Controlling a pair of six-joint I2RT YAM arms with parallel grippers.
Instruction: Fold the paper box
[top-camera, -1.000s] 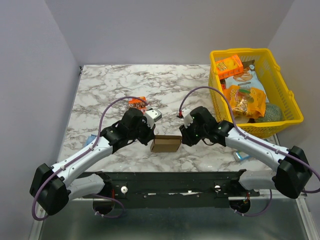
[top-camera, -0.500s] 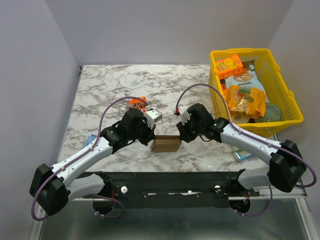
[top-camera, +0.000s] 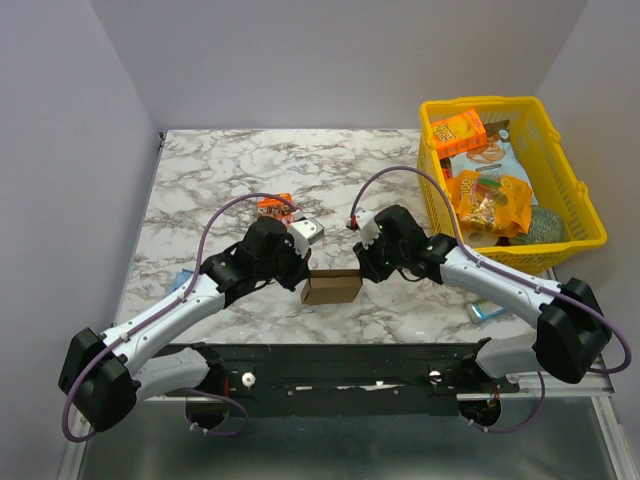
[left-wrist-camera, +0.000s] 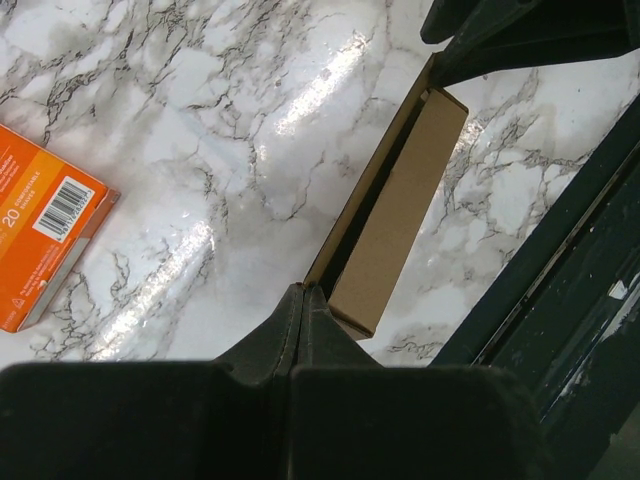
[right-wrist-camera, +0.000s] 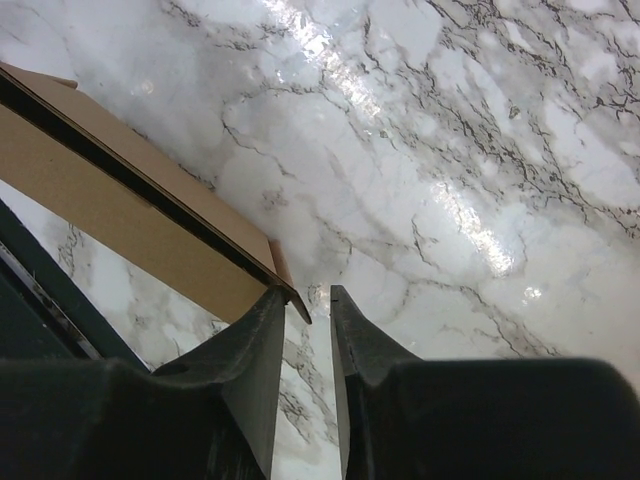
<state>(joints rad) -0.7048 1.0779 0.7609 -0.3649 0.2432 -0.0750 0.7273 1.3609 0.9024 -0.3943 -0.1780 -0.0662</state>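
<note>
**Tabletop** (top-camera: 250, 165): white marble pattern, with a black rail (top-camera: 340, 365) along its near edge.

**Paper box** (top-camera: 332, 288): plain brown card in a small oblong form. It lies close to the near edge of the tabletop, about midway along it, with its long sides parallel to that edge. It sits between the two grippers. In the left wrist view (left-wrist-camera: 395, 215) a dark slit runs down one long side, between a thin upright wall and the broad brown panel. The right wrist view (right-wrist-camera: 120, 215) shows the same slit.

**Left gripper** (top-camera: 302, 279): at the box's left end. Its fingers are clenched flush together (left-wrist-camera: 303, 292) and the tips touch the end of the thin wall. Whether any card is nipped between them cannot be told.

**Right gripper** (top-camera: 362, 272): at the box's right end. It is released, with the fingers a narrow gap apart (right-wrist-camera: 310, 300) and marble showing through. The box's end corner sits just at one fingertip and is not clamped.

**Orange carton** (top-camera: 274, 206): flat on the tabletop beyond the left gripper. A barcode is visible on it (left-wrist-camera: 45, 235).

**Yellow basket** (top-camera: 585, 225): at the right edge toward the far corner, holding snack packets.
</note>
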